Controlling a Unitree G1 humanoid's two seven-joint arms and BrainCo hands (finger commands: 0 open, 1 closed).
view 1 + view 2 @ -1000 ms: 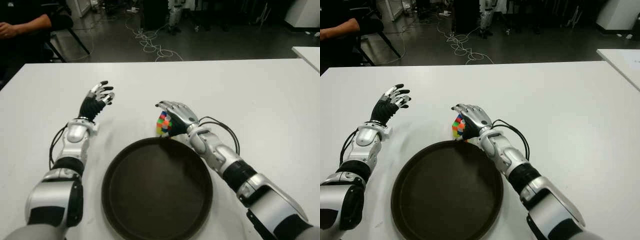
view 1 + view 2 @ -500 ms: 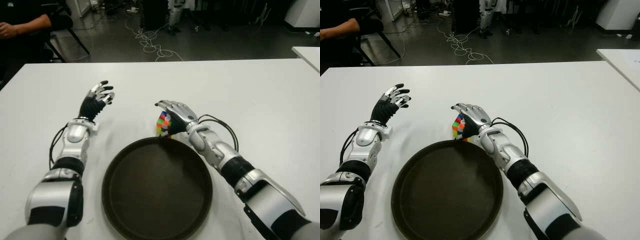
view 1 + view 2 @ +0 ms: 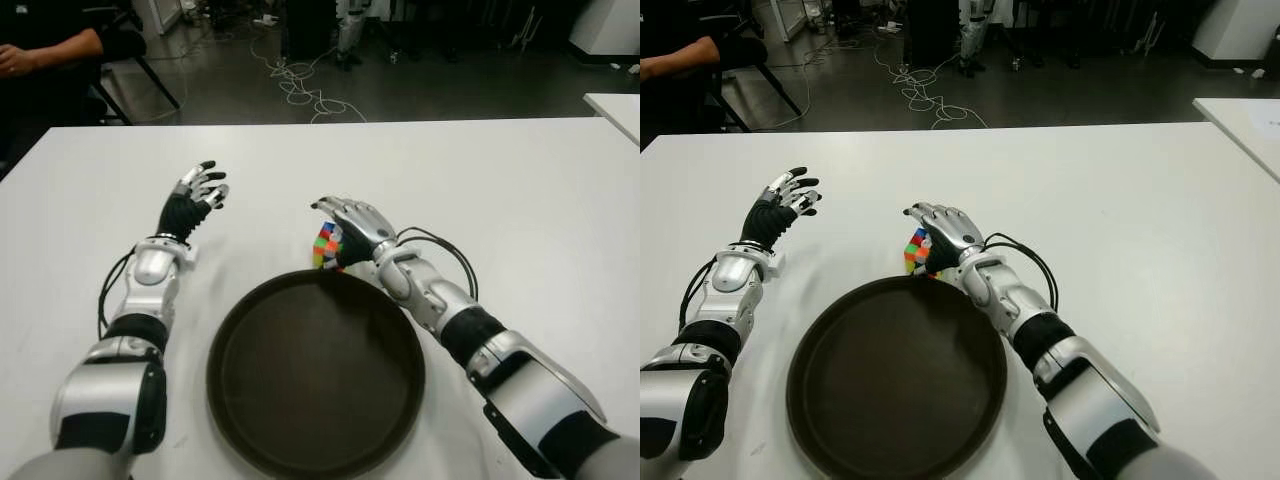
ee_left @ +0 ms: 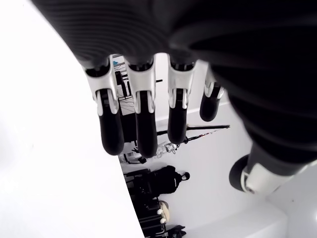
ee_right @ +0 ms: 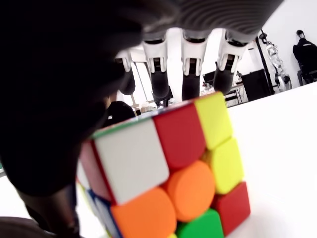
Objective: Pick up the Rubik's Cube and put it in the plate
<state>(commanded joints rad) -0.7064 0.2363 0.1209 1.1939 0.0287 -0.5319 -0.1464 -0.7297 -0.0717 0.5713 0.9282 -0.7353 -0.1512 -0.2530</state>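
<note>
Right, the right hand point(image 3: 352, 226) is cupped over the Rubik's Cube point(image 3: 326, 247), fingers arched above its top face and thumb down one side, not yet gripping it, just beyond the far rim of the plate point(image 3: 222, 330). The cube still rests on the white table point(image 3: 500, 190). It looks light and rigid, with smooth plastic faces that could slide, so opposing flat sides are the sensible hold, which the still-open hand has yet to take. A cube has no long axis; in the right wrist view it sits tilted, one corner edge turned toward the camera. The left hand point(image 3: 198, 192) hovers to the left of the cube, fingers spread, holding nothing.
</note>
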